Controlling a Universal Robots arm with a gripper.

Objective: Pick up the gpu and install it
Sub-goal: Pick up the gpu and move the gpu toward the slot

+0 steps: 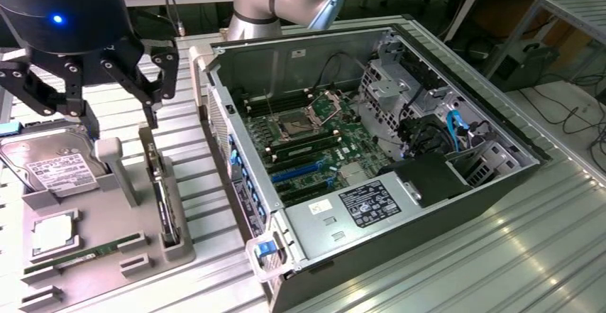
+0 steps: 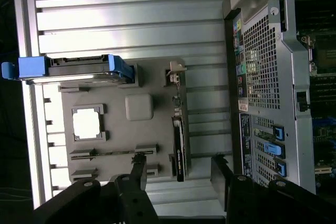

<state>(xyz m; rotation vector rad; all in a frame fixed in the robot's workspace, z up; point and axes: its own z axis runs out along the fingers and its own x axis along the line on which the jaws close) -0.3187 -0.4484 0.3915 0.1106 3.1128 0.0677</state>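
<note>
Above the grey tray (image 1: 104, 217), our gripper (image 1: 121, 118) hangs with its fingers spread wide, holding nothing. The gpu (image 1: 167, 206) stands on edge in the slot along the tray's edge nearest the open computer case (image 1: 284, 64). We should straddle its thin faces squarely. The ribbed metal table (image 1: 492, 256) carries everything, with a cabled floor (image 1: 568, 114) beyond.

I see the gripper (image 1: 121, 126) is black, with one small blue light on its body. The gpu (image 1: 169, 213) is black and its tray (image 1: 104, 221) is plain grey. The hard drive (image 1: 42, 167) is silver with a white label. The motherboard (image 1: 350, 143) is green with blue slots (image 1: 298, 172). The table (image 1: 492, 256) is silvery, with a ribbed pattern.
</note>
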